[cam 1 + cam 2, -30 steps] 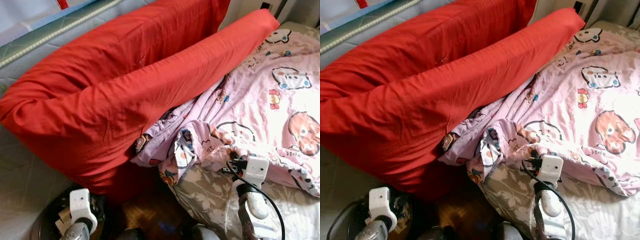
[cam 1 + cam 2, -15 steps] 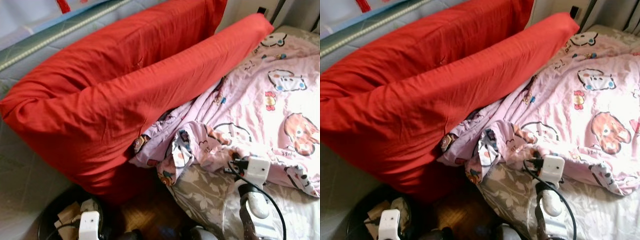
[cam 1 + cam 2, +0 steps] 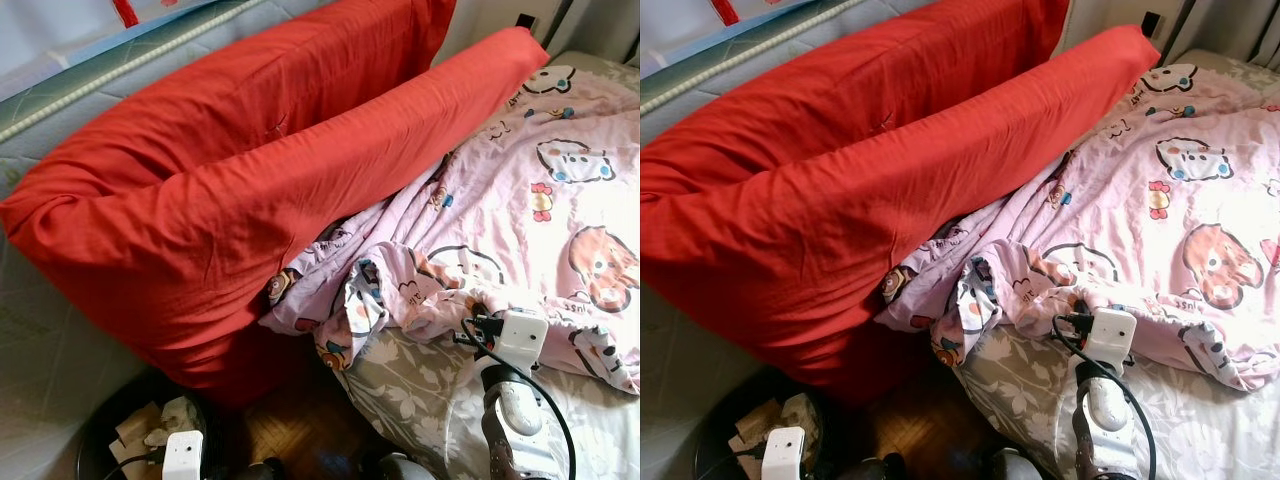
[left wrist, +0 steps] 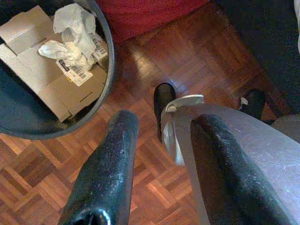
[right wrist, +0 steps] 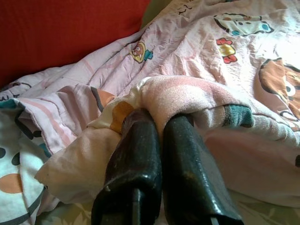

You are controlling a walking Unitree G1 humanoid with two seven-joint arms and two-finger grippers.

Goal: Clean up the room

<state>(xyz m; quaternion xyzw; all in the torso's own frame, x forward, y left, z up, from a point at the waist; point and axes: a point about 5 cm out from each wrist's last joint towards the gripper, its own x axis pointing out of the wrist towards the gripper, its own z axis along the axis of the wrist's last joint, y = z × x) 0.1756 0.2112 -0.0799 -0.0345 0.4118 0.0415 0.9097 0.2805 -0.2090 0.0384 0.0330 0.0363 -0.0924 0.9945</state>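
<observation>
Blanket, pink cartoon-print cotton, rumpled, lies directly ahead of my right gripper; my two black fingers are clenched on a fold at its near hem, over the grey floral sheet. My left gripper hangs released above bare parquet. Just beyond it, a round black bin holds flattened cardboard and crumpled paper. Farther off, one big folded red mattress borders the blanket's edge.

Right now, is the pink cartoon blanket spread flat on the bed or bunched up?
Bunched along its near edge: the pink blanket lies mostly spread farther back, but crumples into folds beside the red mattress, where the right gripper pinches a fold.
</observation>
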